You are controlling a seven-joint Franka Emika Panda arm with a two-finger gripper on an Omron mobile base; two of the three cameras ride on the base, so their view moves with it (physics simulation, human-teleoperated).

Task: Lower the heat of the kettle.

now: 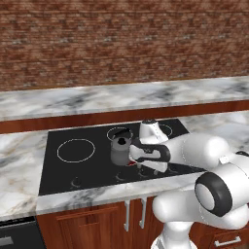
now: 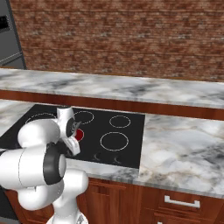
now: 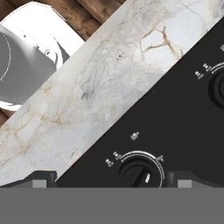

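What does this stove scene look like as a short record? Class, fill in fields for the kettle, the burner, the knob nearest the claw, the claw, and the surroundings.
kettle: grey kettle standing upright on the black cooktop, at a middle burner
burner: red glow under the kettle's place, so the heat looks on
knob: dark round knob with a white pointer mark, on the cooktop's front edge
claw: claw hanging right over that knob, fingertips either side of it; contact cannot be told
surroundings: marble counter, brick wall behind
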